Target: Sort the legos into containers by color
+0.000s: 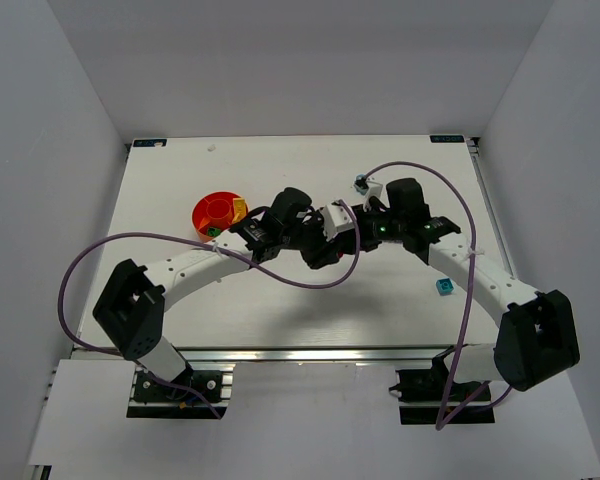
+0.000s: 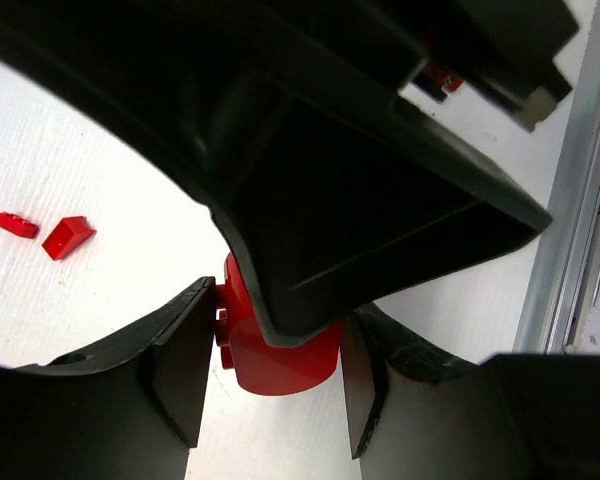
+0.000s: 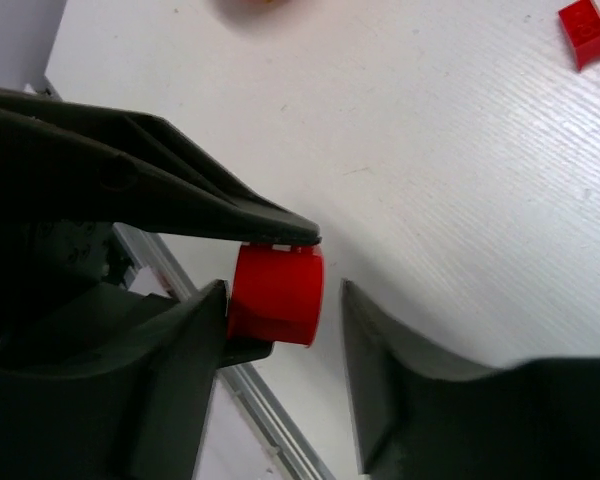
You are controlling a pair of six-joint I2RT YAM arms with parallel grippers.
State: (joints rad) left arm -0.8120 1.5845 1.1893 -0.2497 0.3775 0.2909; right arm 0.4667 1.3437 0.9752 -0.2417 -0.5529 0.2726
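You see the white table with the orange-red bowl at ten o'clock from the meeting grippers. Your left gripper clamps a round red brick; your right gripper stands wider around it, one finger touching, one apart. A cyan brick lies at four o'clock of them.

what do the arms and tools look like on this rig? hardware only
Both match. The left arm and right arm have white links, boxy black joint housings and black bases. A purple cable loops loosely along each. The left tool and right tool each have two flat matte-black fingers.
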